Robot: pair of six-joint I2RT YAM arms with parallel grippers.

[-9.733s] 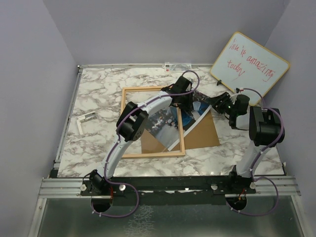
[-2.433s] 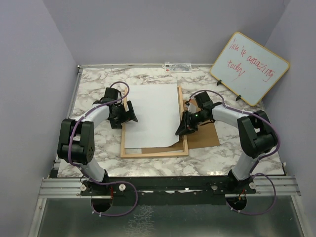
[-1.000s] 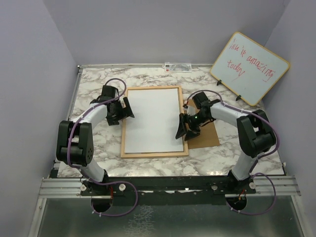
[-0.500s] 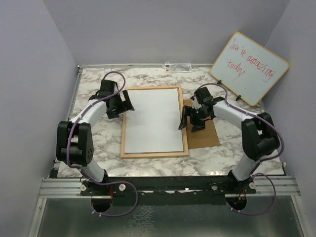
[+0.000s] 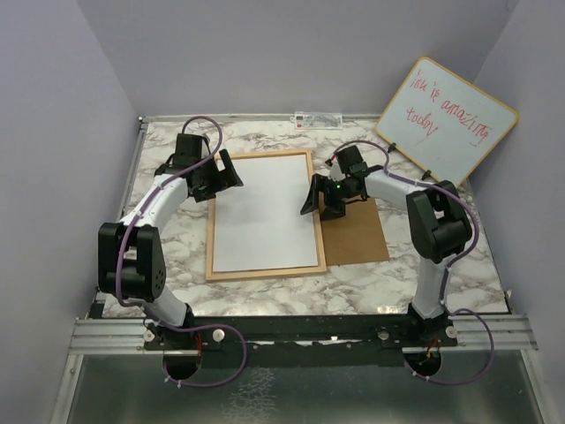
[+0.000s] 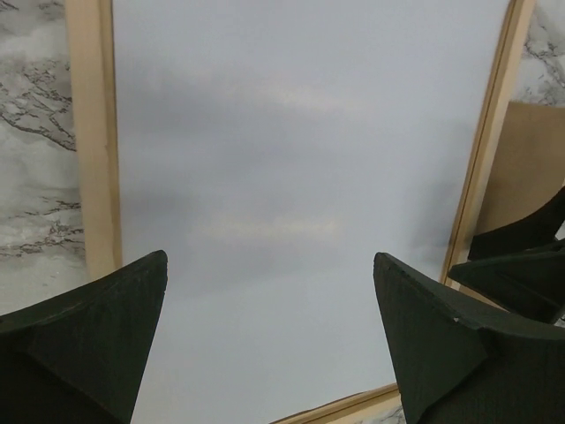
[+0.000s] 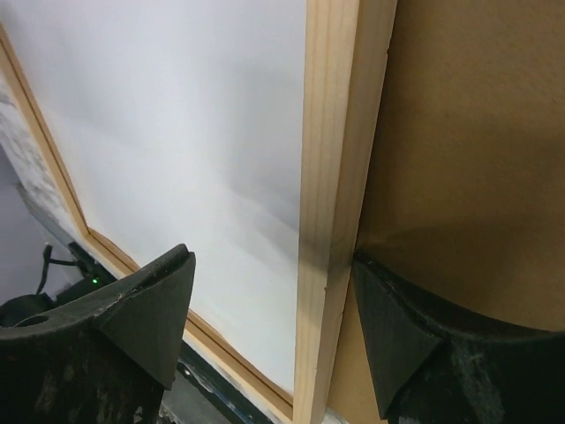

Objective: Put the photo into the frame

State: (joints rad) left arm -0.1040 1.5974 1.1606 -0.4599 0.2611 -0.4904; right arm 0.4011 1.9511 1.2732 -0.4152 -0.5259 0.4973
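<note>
The photo (image 5: 265, 212) lies white back up inside the light wood frame (image 5: 265, 272) on the marble table; its picture side is hidden. My left gripper (image 5: 228, 173) is open at the frame's far left corner, its fingers (image 6: 106, 336) spread wide above the photo (image 6: 291, 177). My right gripper (image 5: 318, 205) is open and straddles the frame's right rail (image 7: 340, 159). One of its fingers (image 7: 132, 318) hangs over the photo (image 7: 194, 132). The other rests on the brown backing board (image 7: 468, 132), against the rail's outer side.
The brown backing board (image 5: 357, 234) lies flat just right of the frame, partly under it. A wood-edged whiteboard (image 5: 446, 119) with red writing leans at the back right. A small label (image 5: 315, 117) sits at the table's far edge. Grey walls close in three sides.
The frame, with the photo in it, has slid left and slightly away from the arm bases. Both grippers have moved toward the far edge, the right one staying at the right rail.
</note>
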